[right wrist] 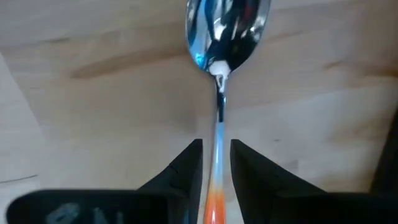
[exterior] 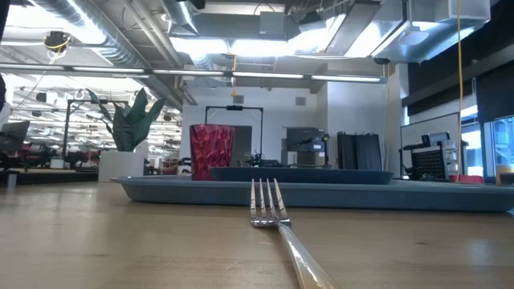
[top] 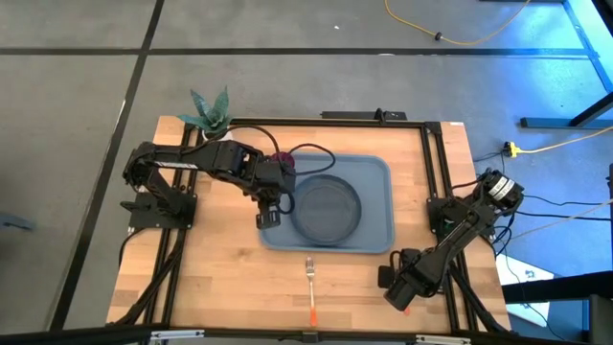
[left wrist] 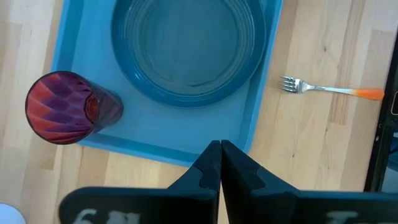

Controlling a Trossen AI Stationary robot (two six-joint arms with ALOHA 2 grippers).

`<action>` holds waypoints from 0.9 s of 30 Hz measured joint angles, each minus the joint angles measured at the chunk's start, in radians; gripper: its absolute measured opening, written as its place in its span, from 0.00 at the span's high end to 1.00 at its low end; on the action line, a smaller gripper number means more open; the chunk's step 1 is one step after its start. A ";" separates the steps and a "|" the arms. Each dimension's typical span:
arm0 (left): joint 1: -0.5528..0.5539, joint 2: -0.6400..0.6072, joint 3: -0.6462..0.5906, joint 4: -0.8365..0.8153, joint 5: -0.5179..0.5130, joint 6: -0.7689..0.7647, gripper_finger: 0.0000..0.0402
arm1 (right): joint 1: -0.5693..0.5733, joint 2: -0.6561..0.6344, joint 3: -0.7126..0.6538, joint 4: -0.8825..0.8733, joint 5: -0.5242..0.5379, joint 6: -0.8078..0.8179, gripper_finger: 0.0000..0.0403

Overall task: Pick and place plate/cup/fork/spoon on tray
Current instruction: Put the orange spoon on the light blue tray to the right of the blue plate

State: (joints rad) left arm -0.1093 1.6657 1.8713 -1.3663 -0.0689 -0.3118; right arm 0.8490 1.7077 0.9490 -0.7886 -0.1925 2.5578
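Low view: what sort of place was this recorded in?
Probably a robotics lab or workshop, not a home. Behind the wooden table and light-blue rectangular plastic tray are exposed silver ceiling ducts, long strip lights and dark equipment racks.

Wooden table (top: 220, 268) bears tray (top: 378, 206), fork (top: 310, 281), spoon (right wrist: 225, 25).

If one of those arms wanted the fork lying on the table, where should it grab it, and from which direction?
Probably by the orange handle, coming straight down from above. The fork lies flat on the wooden table, apart from the tray, so nothing crowds it. The handle is narrow and straight, so fingers set across it could close on its two sides; the tines end is wider and curved, so likely a less sure hold.
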 joint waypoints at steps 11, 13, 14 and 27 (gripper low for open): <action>0.000 0.000 0.000 0.000 0.000 0.001 1.00 | 0.000 0.000 -0.024 -0.008 0.012 -0.004 0.79; 0.000 0.000 0.000 0.000 0.000 0.001 1.00 | 0.000 0.000 -0.027 -0.005 0.039 -0.008 0.79; 0.000 0.000 0.000 0.000 0.000 0.000 1.00 | 0.000 0.000 -0.036 0.004 0.042 -0.009 0.79; -0.001 0.000 0.000 -0.001 0.008 0.001 1.00 | -0.002 -0.007 -0.089 0.057 0.028 -0.020 0.79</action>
State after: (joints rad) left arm -0.1101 1.6657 1.8713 -1.3674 -0.0605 -0.3107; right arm 0.8474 1.7012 0.8597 -0.7315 -0.1642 2.5383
